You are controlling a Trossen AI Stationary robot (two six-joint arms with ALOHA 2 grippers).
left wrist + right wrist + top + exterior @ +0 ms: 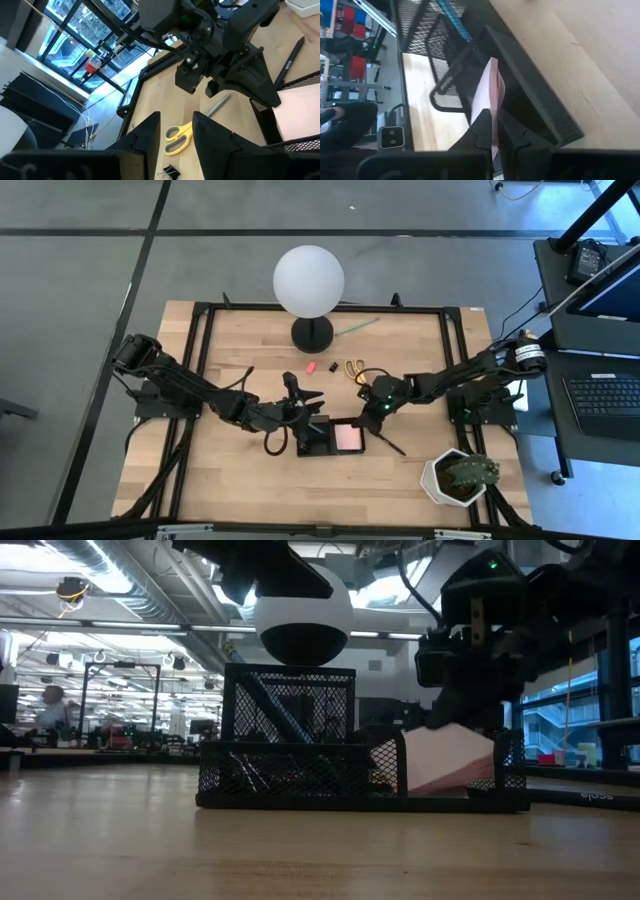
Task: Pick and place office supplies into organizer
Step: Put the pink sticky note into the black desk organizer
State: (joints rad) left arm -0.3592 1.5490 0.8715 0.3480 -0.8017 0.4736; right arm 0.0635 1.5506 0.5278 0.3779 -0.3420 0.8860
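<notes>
Pinching the pink sticky-note pad by its upper edge with the right claw, fingers drawn narrow onto it. Held the pad tilted, lower edge down inside the organizer, in the compartment directly beneath this claw. Showed dark stick-like items in the taller mesh compartment on the far side of the pad from the right claw; could not tell which ones.

Hovered the left claw just beside the organizer's other end, facing the right claw, fingers partly open with nothing between them.

Showed, past the left claw's open fingers, the yellow-handled scissors lying flat on the surface. Found a black binder clip nearer to that claw than the scissors, and a silvery strip between the scissors and the right claw.

Left a dark pen on the surface just beside the organizer, on the right claw's side. Placed the thin green stick well beyond both claws, near the base of the white globe lamp. Stood the potted plant apart from the right claw, at the surface's corner.
</notes>
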